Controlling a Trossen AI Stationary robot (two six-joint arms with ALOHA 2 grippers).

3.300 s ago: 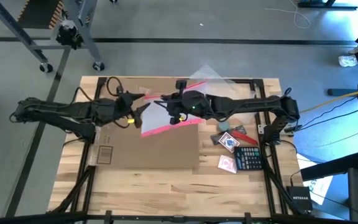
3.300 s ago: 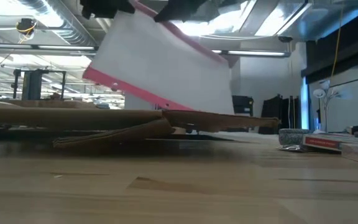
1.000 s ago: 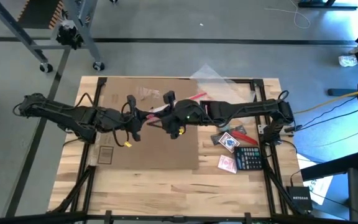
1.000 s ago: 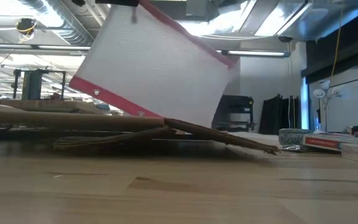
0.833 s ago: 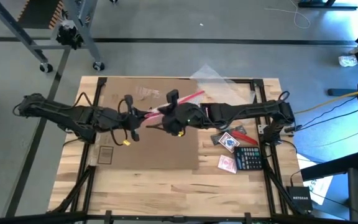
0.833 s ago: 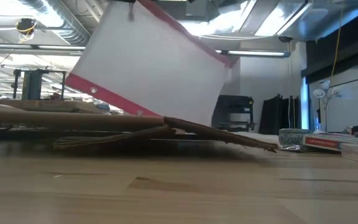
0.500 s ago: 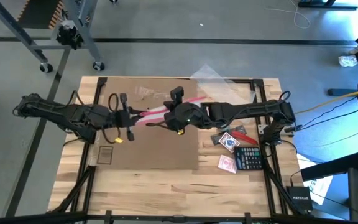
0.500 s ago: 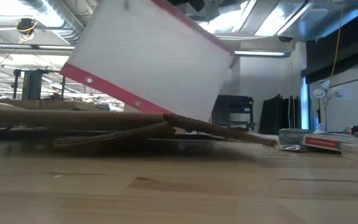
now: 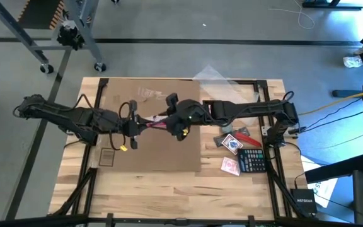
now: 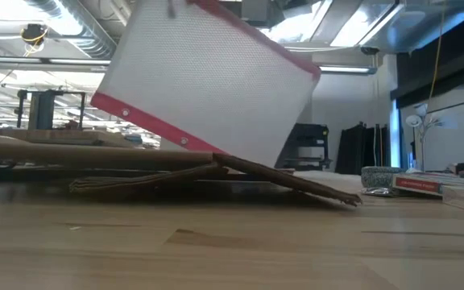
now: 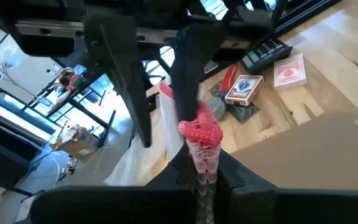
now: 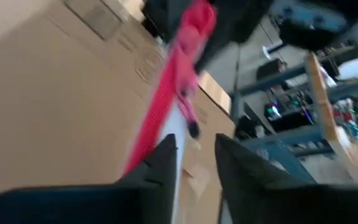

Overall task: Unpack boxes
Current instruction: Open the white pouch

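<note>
The brown cardboard box (image 9: 150, 148) lies flattened on the table. Above it hangs a clear mesh pouch (image 10: 208, 89) with a pink-red zip edge (image 9: 151, 121), between my two grippers. My left gripper (image 9: 133, 124) comes from the table's left and is shut on one end of that edge. My right gripper (image 9: 171, 113) comes from the right. Its fingers (image 12: 160, 168) stand apart on either side of the pouch's edge (image 12: 176, 93). My left gripper pinches the pouch's pink-red zip edge (image 11: 199, 134) at its end, between its two fingers, which come level from the table's left. The pouch hangs tilted below the hold, its lower corner (image 10: 216, 155) resting on the box. My right gripper is open around the same edge; I cannot tell whether a finger touches it.
On the table's right lie two packs of playing cards (image 9: 232, 144) (image 9: 230, 166), a black calculator (image 9: 252, 161) and a red item (image 9: 243, 132). A clear plastic sheet (image 9: 213, 74) lies at the far edge. Bare wood shows along the near edge.
Both grippers have moved a little toward the near edge, with the pouch between them. The pouch has shifted slightly toward the right in the low view, while its lower corner stays on the box.
</note>
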